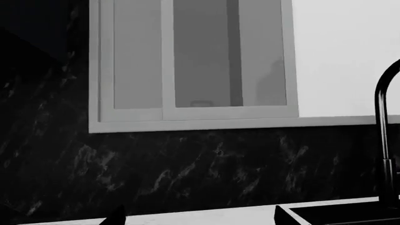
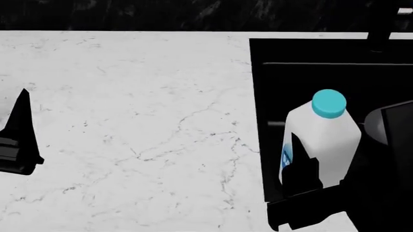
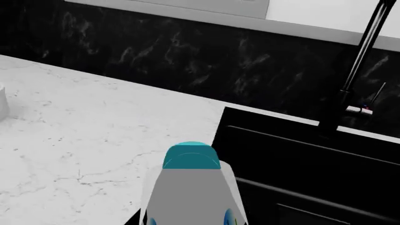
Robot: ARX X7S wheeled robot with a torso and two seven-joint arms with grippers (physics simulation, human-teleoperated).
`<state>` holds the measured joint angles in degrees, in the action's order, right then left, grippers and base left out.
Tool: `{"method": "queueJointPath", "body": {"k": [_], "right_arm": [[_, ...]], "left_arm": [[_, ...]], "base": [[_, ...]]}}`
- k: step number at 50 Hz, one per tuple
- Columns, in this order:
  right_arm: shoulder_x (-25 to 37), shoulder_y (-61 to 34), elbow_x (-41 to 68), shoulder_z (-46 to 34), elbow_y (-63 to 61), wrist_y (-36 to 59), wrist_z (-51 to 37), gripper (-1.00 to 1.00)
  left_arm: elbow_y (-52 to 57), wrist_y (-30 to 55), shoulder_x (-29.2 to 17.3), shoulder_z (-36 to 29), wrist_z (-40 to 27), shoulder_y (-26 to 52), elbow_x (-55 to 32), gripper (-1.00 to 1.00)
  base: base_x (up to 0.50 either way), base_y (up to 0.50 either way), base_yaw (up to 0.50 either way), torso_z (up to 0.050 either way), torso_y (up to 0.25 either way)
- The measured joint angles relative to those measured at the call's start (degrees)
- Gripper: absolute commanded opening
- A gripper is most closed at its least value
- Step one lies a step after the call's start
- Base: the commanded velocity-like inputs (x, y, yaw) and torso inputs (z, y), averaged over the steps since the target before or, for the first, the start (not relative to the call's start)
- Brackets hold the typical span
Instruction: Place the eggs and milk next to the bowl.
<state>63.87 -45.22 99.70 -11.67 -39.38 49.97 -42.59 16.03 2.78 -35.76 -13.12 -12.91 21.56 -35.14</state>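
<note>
The milk (image 2: 324,137), a white bottle with a cyan cap, stands upright over the black sink (image 2: 310,53), near its left wall. My right gripper (image 2: 322,150) is shut on the bottle's body, with one dark finger (image 2: 298,164) in front of it. In the right wrist view the milk (image 3: 192,187) fills the space between the jaws. My left gripper (image 1: 198,214) is open and empty above the counter; one of its fingers (image 2: 19,128) shows at the far left of the head view. The eggs are out of view. A white edge (image 3: 2,101) at the frame border may be the bowl; I cannot tell.
White marble counter (image 2: 142,121) stretches left of the sink. A black faucet (image 3: 356,70) rises behind the sink against a black marbled backsplash (image 1: 187,164). A white-framed window (image 1: 194,61) sits above it.
</note>
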Motion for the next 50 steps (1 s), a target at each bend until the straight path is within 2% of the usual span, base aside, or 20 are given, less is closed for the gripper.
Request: {"method": "queueJointPath", "body": {"k": [50], "right_arm": [[0.5, -0.3, 0.1, -0.1, 0.0, 0.2, -0.3, -1.00]], "left_arm": [[-0.4, -0.4, 0.2, -0.5, 0.2, 0.2, 0.3, 1.00]], "base": [[0.00, 0.50, 0.00, 0.000, 0.001]]}}
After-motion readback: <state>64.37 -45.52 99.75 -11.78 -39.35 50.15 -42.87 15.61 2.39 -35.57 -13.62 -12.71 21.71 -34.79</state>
